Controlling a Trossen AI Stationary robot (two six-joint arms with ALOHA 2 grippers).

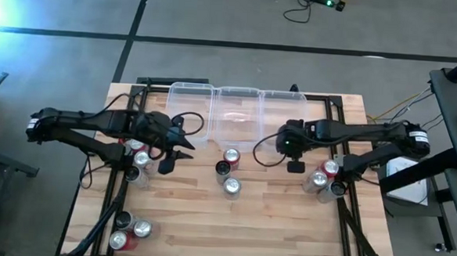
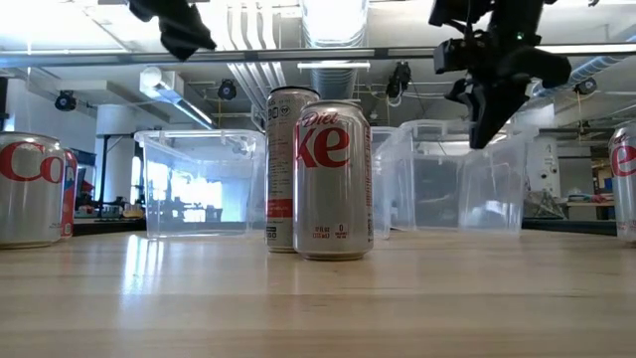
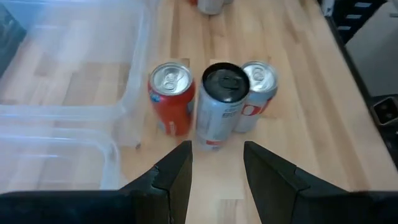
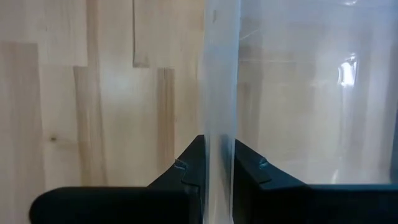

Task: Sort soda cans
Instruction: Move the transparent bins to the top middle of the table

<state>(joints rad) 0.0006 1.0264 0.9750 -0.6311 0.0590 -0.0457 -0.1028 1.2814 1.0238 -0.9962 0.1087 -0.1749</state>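
Three upright cans stand mid-table: a red one (image 1: pixel 232 156), a black-topped silver one (image 1: pixel 223 169) and a silver one (image 1: pixel 232 186). My left gripper (image 1: pixel 179 150) hovers open to their left. Its wrist view shows the red can (image 3: pixel 171 102), the black-topped can (image 3: pixel 221 106) and the silver can (image 3: pixel 258 93) ahead of the open fingers (image 3: pixel 217 155). My right gripper (image 1: pixel 294 161) hangs at the right clear bin (image 1: pixel 282 115). Its fingers (image 4: pixel 217 158) stand a narrow gap apart, on either side of the bin's near wall (image 4: pixel 221 87). My right gripper comes from above, pointing down, with one finger (image 4: pixel 193 165) on the table side and one (image 4: pixel 249 168) on the inner side of the right bin's near wall. I cannot tell whether either finger touches the wall.
Three clear bins sit side by side at the far centre (image 1: pixel 190 110) (image 1: pixel 237 113). Can clusters stand at the left (image 1: pixel 138 158), the near left corner (image 1: pixel 129 231) and the right (image 1: pixel 326 179). Bare wood lies near the middle cans (image 1: pixel 286 225).
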